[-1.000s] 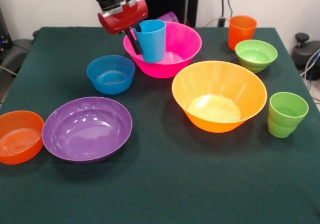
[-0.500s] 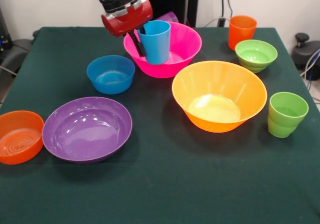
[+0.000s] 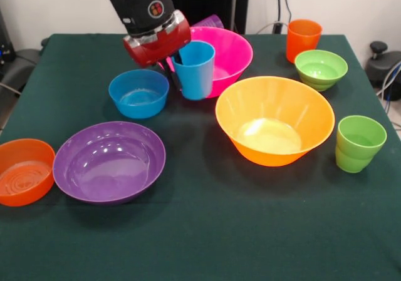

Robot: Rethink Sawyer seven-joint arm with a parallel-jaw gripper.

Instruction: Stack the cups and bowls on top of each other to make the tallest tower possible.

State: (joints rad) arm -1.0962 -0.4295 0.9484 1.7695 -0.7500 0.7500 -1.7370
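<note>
- One view only, the front one: the red and black hand [image 3: 177, 68] comes down from twelve o'clock and is clenched on the sky blue cup [image 3: 195, 70], one dark finger inside the rim and the other outside at the cup's nine o'clock side.
- Blue cup hangs upright in front of the large pink bowl [image 3: 227, 52], over that bowl's near rim; I cannot tell whether its base touches the tabletop [image 3: 207, 231].
- Just at nine o'clock of the cup sits the small blue bowl [image 3: 138, 92], apart from it.
- Behind the pink bowl, at its twelve o'clock, a sliver of the purple cup [image 3: 212, 22] peeks out.
- Large yellow-orange bowl [image 3: 274, 119] stands in the middle, at five o'clock of the held cup, close to the pink bowl.
- Wide purple bowl [image 3: 109, 161] lies at seven o'clock of the held cup, with the small orange bowl [image 3: 25, 171] just beside it at its nine o'clock, at the tabletop's edge.
- Orange cup [image 3: 304, 39] stands far back at two o'clock, the small green bowl [image 3: 321, 69] just in front of it.
- Lime green cup [image 3: 359, 143], with its stepped base, stands alone at three o'clock of the yellow-orange bowl.
</note>
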